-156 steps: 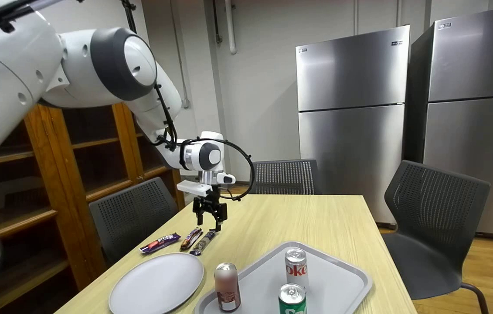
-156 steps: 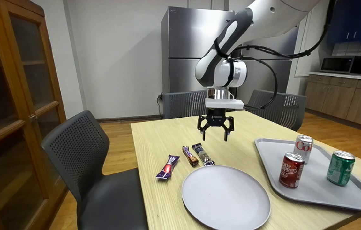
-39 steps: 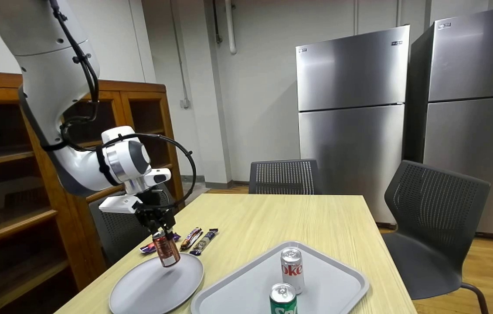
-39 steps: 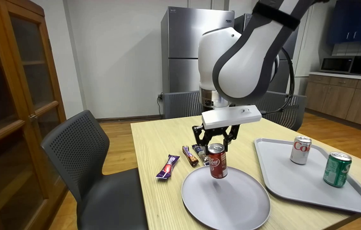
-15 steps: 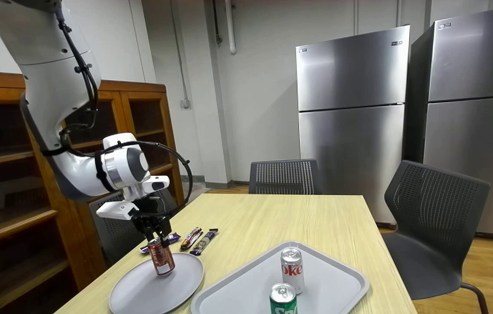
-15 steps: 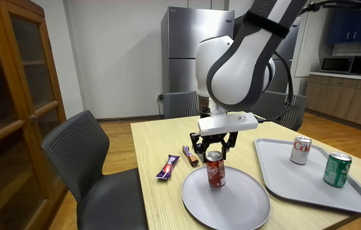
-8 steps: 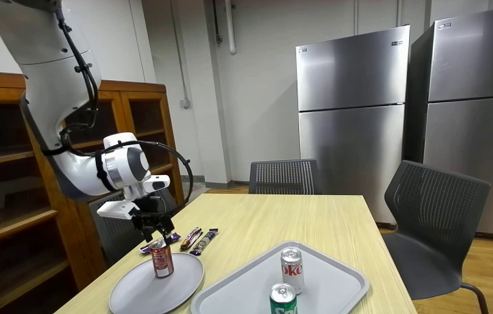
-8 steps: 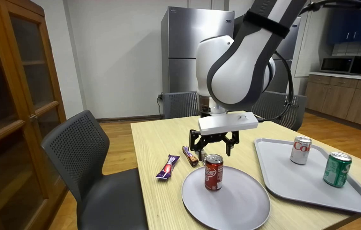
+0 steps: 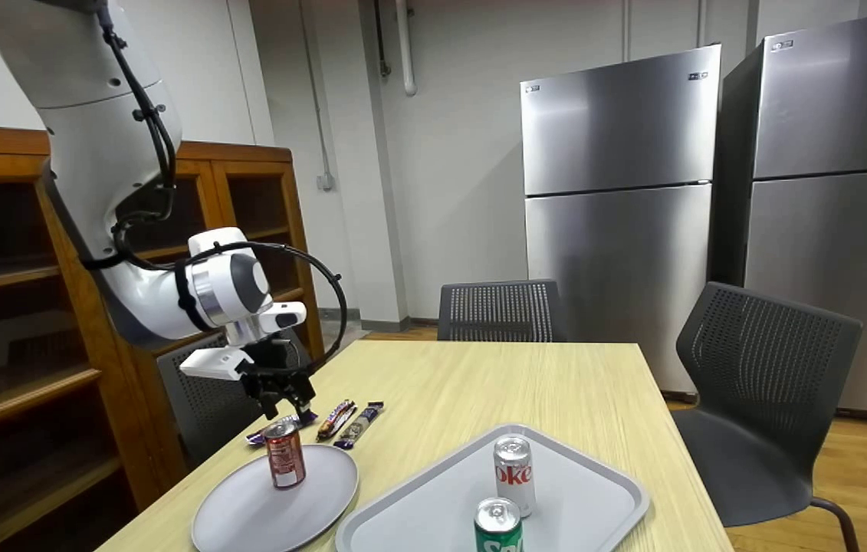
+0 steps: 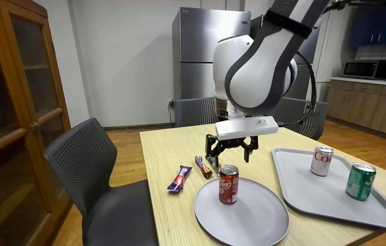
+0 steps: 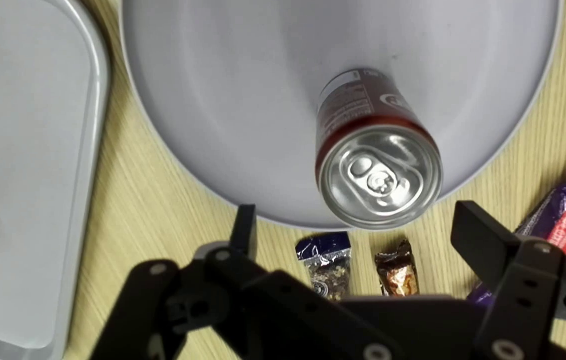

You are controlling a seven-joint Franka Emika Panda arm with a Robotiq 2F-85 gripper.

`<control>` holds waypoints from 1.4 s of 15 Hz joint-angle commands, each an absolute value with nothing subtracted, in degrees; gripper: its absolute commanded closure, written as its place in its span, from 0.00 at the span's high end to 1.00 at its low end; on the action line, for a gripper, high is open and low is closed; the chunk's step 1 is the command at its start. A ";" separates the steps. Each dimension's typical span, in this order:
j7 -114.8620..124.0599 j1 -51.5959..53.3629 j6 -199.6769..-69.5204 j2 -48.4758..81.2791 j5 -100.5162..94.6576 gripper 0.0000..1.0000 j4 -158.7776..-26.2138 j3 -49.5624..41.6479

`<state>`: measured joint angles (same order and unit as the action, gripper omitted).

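The hand [image 10: 231,162] is wide open, hanging just above the red Dr Pepper can [image 10: 228,186] but clear of it. Can's standing upright on the gray plate [image 10: 257,218] below. A blue-ended bar [image 11: 330,265] and a brown-wrapped bar [image 11: 399,272] lie on the surface [image 11: 132,200], kinda under the hand. The purple bar [image 10: 179,178] is off to 1 side, and the gray tray [image 10: 319,194] with a silver Coke can [image 10: 322,160] and a green can [image 10: 360,181] is well out the opposite way.
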<state>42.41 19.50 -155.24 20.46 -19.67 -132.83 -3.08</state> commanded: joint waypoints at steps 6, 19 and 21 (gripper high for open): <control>45.32 19.99 -157.74 15.35 -23.62 1.00 -136.19 -7.14; 45.92 14.58 -161.39 7.43 -26.30 1.00 -145.60 -11.09; 45.17 12.67 -161.68 6.41 -26.53 1.00 -146.72 -11.04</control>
